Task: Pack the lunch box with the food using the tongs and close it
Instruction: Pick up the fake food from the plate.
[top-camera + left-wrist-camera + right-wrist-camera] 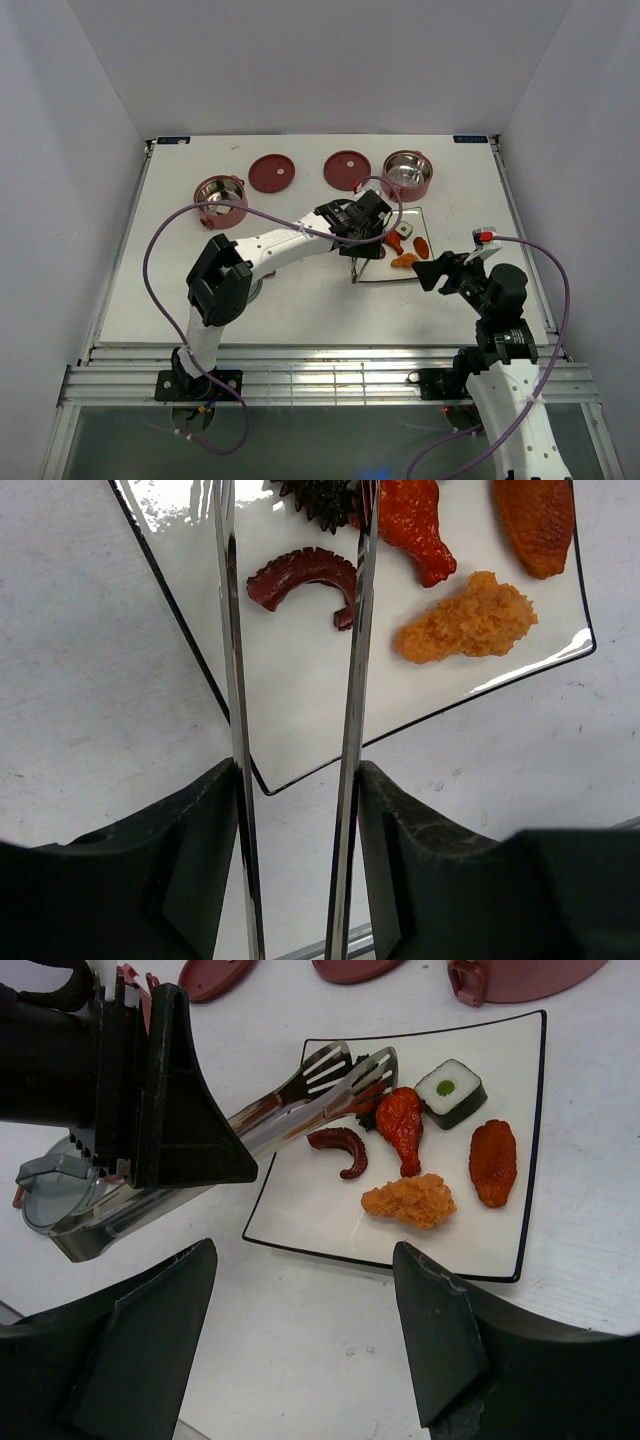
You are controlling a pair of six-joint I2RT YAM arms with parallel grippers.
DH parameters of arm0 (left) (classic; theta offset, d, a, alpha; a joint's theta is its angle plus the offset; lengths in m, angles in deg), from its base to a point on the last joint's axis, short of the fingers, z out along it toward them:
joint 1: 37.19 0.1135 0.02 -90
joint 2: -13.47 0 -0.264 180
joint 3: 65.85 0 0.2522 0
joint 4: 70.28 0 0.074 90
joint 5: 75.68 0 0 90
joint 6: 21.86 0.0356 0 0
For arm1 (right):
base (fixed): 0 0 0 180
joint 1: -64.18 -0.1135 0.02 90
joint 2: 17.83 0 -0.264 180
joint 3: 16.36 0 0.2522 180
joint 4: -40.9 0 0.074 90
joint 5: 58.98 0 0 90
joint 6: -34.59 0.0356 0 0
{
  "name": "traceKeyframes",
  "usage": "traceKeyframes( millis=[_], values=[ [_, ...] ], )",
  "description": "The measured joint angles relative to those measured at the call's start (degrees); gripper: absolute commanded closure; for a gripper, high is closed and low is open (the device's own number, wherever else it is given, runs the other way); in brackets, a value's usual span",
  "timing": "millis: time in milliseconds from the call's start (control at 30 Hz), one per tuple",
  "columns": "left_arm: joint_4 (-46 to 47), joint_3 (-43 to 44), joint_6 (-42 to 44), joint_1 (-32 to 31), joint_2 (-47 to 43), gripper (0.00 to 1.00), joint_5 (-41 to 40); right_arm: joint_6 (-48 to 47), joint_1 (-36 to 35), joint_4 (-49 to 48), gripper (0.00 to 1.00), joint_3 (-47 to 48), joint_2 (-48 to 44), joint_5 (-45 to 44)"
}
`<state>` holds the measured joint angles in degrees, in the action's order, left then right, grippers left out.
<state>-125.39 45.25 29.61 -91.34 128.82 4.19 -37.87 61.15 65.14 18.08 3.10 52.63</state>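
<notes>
- Our left gripper (296, 785) is clamped across the tongs (352, 730), one finger pressing on each thin arm. The arms stand a little apart, so the squeeze is only partial.
- Our right gripper (302, 1260) hangs just off the plate's near edge with its jaws wide and nothing between them.
- The tongs' slotted tips hover over the far-left part of the white plate (320, 1215), close to the dark-red sausage (340, 1148) and a dark spiky piece (325, 502).
- The red drumstick (402, 1125), orange nugget (408, 1200), orange-red slice (493, 1160) and white sushi roll lie on the same plate.
- The lunch box is in parts. Its left bowl (220, 195) and right bowl (407, 172) sit open at the far side, and we see no food in them. The two lids (271, 172) lie flat between them, and the grey cover (45, 1205) lies by the left arm.
- We judge the tongs stiff, springy and smooth, so they may twist in the fingers. A hold about mid-length should carry the squeeze to the tips.
- The food looks light and firm. We would take the sausage across the middle of its curve, since the glossy plate may let it skid.
- The table (320, 300) is matte white, with plain white walls on three sides and purple cables (150, 250) looping over it.
</notes>
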Motion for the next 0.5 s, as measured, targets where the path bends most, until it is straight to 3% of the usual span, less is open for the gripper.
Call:
traceKeyframes(
  millis=[500],
  values=[
    [-2.29, 2.49, -0.55, -0.07, 1.62, 0.50, -1.31, 0.00, 0.00, 0.02, 0.23, 0.00, -0.33, 0.22]
  ],
)
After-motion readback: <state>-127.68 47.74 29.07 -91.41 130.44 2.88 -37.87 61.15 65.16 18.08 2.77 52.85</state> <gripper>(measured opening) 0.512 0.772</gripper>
